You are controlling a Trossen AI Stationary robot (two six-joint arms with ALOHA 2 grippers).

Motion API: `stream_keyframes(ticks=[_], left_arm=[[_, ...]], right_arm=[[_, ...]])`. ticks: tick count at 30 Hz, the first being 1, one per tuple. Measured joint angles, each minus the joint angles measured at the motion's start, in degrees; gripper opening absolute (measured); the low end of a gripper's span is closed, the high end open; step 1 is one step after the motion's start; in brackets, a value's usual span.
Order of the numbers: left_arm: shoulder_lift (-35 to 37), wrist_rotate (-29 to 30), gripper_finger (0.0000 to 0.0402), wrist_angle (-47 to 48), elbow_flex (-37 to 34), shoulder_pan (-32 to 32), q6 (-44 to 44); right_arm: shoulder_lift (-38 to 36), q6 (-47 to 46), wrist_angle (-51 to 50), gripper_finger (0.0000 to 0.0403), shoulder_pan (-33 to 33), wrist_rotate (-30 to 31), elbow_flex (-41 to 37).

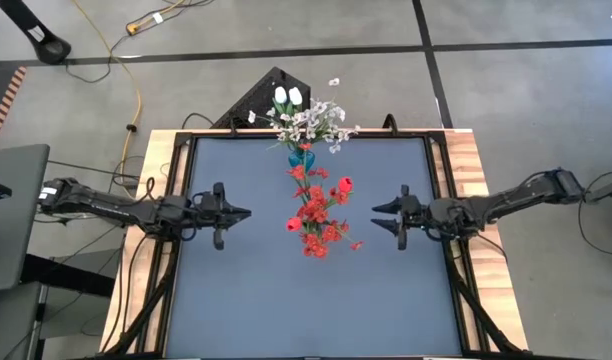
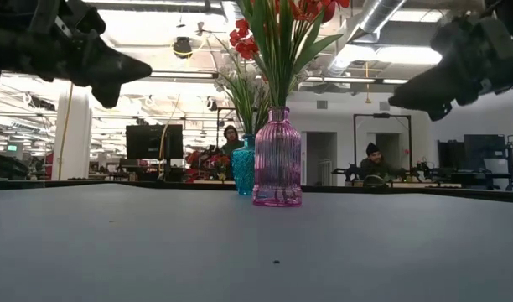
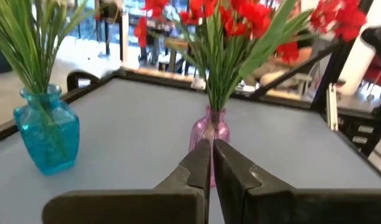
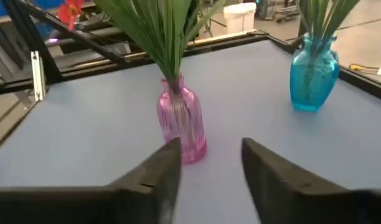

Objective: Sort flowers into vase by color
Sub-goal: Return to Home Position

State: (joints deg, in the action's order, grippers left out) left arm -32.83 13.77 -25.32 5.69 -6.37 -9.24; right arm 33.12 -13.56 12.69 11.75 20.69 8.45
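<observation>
1. Flowers. The red flowers [image 1: 316, 208] are held in the pink vase [image 2: 277, 157], which stands upright near the middle of the desk [image 1: 236, 300]. The white flowers [image 1: 311, 122] are held in the blue vase [image 2: 244, 165], which stands upright behind the pink vase, close to the far edge of the desk. The two vases are set near each other but are not touching. In the high view, the white blooms are seen spreading past the far edge of the desk, while the red blooms are spread over its centre.

2. Left claw. The left claw [image 1: 244, 212] is held above the desk, on the left side of the pink vase and well apart from it, with its tips pointed toward the vase. Its fingers [image 3: 200, 168] are drawn narrow, almost touching, and nothing is gripped between them.

3. Right claw. The right claw [image 1: 377, 215] is held above the desk on the opposite side of the pink vase, also pointed toward it and apart from it. Its fingers [image 4: 169, 163] are about half open and are empty.

4. Surroundings. In the low view, a person [image 2: 230, 138] is seen in the room beyond the desk, and a second person [image 2: 372, 159] is seen farther right.
</observation>
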Motion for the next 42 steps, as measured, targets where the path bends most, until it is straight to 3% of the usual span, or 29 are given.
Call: stream_keyframes(ticks=[6,8,13,17,25,36,42], left_arm=[[0.0,-2.0,0.0001,-4.9,-2.7,0.0,1.1],[0.1,-2.2,0.0001,-5.0,-2.7,0.0,1.9],[3.3,-3.1,0.0001,-0.8,-2.7,0.0,-0.1],[9.0,-3.0,0.0001,7.6,-2.7,0.0,-1.2],[17.6,-3.4,0.0002,15.3,-2.9,0.0,-1.6],[19.3,-5.5,0.0002,17.7,-5.1,0.0,2.7],[19.2,-0.7,0.0002,18.3,-5.1,0.0,3.6]], right_arm=[[-0.9,1.7,0.0,0.0046,-1.5,-2.5,-2.2],[-1.9,2.1,-1.5,0.0018,-2.5,-2.8,-2.4],[-7.5,1.0,-9.4,0.0038,-6.1,-3.0,-2.4],[-13.0,0.2,-14.1,0.0025,-8.3,-4.2,-2.4],[-21.5,-0.3,-14.0,0.0022,-11.4,-4.3,-6.2],[-22.5,4.9,-13.2,0.0027,-14.9,-3.3,-6.4],[-22.5,5.0,-13.3,0.0056,-17.0,0.0,-6.4]])
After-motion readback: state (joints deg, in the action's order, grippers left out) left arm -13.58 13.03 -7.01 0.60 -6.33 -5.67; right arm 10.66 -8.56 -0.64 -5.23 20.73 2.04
